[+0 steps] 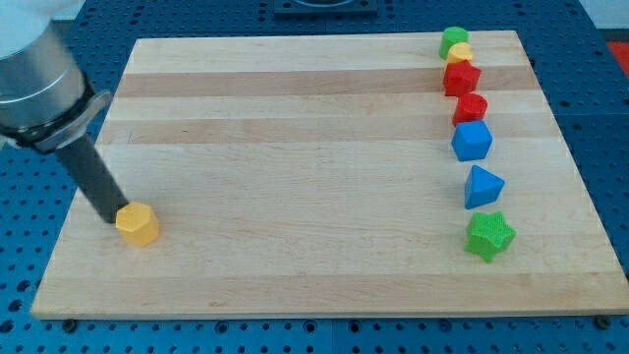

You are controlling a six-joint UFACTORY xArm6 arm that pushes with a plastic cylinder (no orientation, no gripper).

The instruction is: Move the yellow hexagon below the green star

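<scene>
The pale wooden bench (pixel 295 147) sits on a blue pegboard surface (pixel 609 98), seen from the long side. The arm comes in from the view's top left, a grey cylinder ending in a straight dark rod. No hand on this rig, so nothing to call released or clenched; just my tip (pixel 111 218), which rests at the left edge of the yellow hexagon block (pixel 138 225), touching it or as near as I can tell. That puts the hexagon close to the bench's bottom-left corner.

All the other blocks run in a loose column down the view's right side. From the top: a green round-ish block (pixel 454 40) near the top edge, w/ a small yellow block (pixel 461 52) just below and touching it, shape hard to make out. Next a red block (pixel 461 78), chunky and angular, then a smaller red block (pixel 471 107) just beneath. Under those a blue cube-like block (pixel 472 142), then a blue triangular block (pixel 483 186). Last, lowest in the column, the green star block (pixel 489 236), near the bottom-right corner.

The yellow hexagon and the green star are well apart, at roughly the same height in the view, w/ bare wood between them.
</scene>
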